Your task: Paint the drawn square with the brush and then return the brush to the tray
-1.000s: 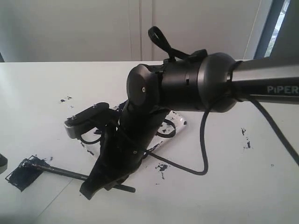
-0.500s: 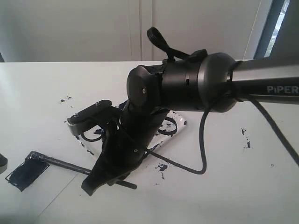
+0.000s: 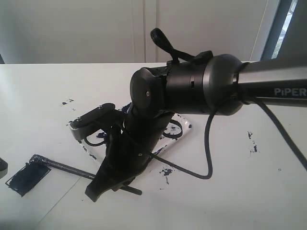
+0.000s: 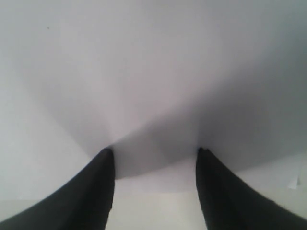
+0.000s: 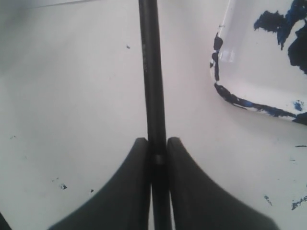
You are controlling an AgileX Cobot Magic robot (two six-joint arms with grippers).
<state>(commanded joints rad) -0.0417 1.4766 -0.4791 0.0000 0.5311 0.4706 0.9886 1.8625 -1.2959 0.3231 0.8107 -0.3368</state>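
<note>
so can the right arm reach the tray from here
Probably yes: the right end effector, shut on the brush, sits right beside the tray, with nothing lying between them.

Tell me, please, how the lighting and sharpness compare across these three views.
Exterior view: daylight washes out the window, and the dark right arm looms large, hiding most of the tray. Left wrist view: soft, only a grey shadow ahead of the left hand. Right wrist view: evenly lit, brush sharp, right hand blurred.

drawn square [image 3: 26,178] lies left of and before the tray [image 3: 187,128]; brush [image 3: 62,166] lies between them, outside the tray.
</note>
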